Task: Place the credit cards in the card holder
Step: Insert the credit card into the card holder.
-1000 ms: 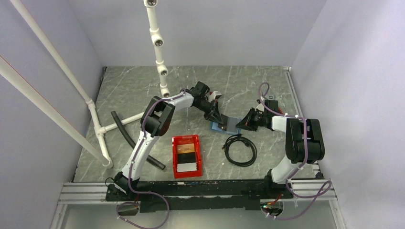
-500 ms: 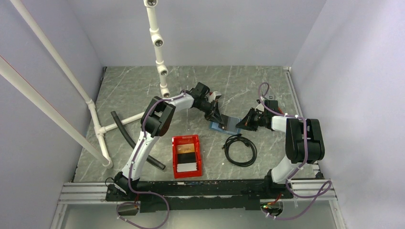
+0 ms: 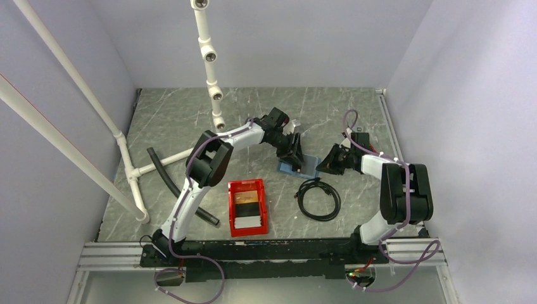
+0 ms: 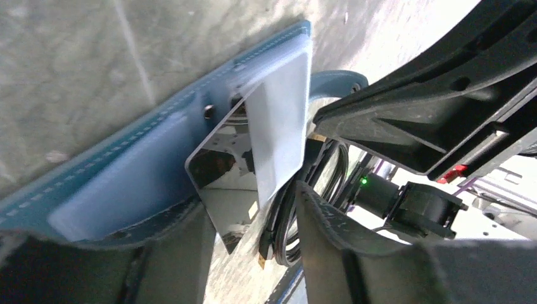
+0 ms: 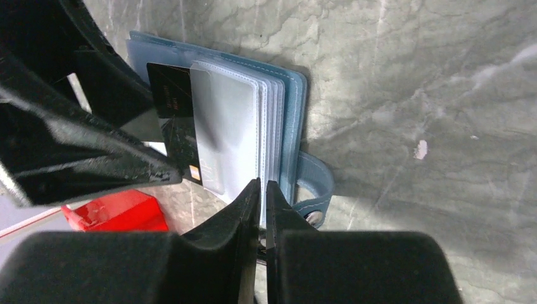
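Note:
The blue card holder lies open on the table, its clear sleeves facing up. A dark credit card sits partly pushed into a sleeve, its shiny corner sticking out. My left gripper is open, and the fingers stand well apart on either side of that corner without touching it. From the right, my right gripper meets the edge of the sleeve pages, its jaws only a thin slit apart. I cannot tell whether a page is pinched. More credit cards, an orange-gold one and a whitish one, lie in the red bin.
The red bin stands in front of the holder. A coiled black cable lies just right of the bin, close under the holder. A black hose and a white pipe frame occupy the left side.
My left jaws have opened and let go of the dark card, which stays in the sleeve. The left gripper shifted slightly right. My right jaws parted by a crack.

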`<act>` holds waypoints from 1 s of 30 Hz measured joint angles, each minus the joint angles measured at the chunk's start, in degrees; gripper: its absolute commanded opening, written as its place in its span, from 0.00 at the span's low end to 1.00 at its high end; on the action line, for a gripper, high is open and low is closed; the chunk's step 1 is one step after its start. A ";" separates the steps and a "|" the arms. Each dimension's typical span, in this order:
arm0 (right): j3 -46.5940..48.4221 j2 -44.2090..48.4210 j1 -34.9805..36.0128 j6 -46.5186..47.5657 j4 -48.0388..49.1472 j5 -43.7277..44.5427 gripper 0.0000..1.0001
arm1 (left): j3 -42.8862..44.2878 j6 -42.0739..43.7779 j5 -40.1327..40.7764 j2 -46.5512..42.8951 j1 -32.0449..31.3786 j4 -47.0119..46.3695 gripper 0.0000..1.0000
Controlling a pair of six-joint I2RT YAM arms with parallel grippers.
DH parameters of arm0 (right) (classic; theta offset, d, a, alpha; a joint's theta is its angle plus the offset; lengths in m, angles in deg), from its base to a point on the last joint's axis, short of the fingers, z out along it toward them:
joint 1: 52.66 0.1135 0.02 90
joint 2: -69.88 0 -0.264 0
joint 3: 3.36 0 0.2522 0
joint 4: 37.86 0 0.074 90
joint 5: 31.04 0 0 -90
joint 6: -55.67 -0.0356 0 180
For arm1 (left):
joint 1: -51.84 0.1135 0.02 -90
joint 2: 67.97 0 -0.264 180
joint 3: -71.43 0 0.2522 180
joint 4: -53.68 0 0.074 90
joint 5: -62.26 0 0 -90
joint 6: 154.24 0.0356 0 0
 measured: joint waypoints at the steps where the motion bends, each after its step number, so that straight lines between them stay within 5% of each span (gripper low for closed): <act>1: 0.00 0.35 0.00 0.17 -0.48 0.50 0.15 | 0.28 0.50 0.50 -0.22 -0.20 0.46 0.59; 6: 0.00 1.51 0.00 0.76 -1.70 1.81 0.16 | 2.56 2.49 4.98 -0.83 -1.73 3.89 0.60; 12: 0.00 0.92 0.00 1.09 -1.33 1.84 0.00 | 6.16 5.46 11.63 -0.81 -3.85 9.01 0.59; 20: 0.00 -2.62 -0.39 0.13 1.46 -2.08 0.00 | 9.77 9.11 15.08 0.35 -5.77 11.61 0.62; 21: -0.02 -2.99 -0.48 -0.26 2.08 -2.64 0.00 | 10.19 9.11 14.82 0.63 -5.77 11.54 0.65; 22: -0.09 -3.26 -0.55 -0.57 2.60 -3.17 0.00 | 10.38 9.09 14.58 0.74 -5.77 11.52 0.84; 24: -0.35 -3.48 -0.66 -1.22 3.56 -3.80 0.00 | 10.56 8.79 13.99 0.81 -5.81 11.26 0.92; 30: -1.57 -3.89 -0.92 -3.06 6.99 -5.27 0.00 | 10.80 8.90 14.99 0.26 -6.47 10.88 0.90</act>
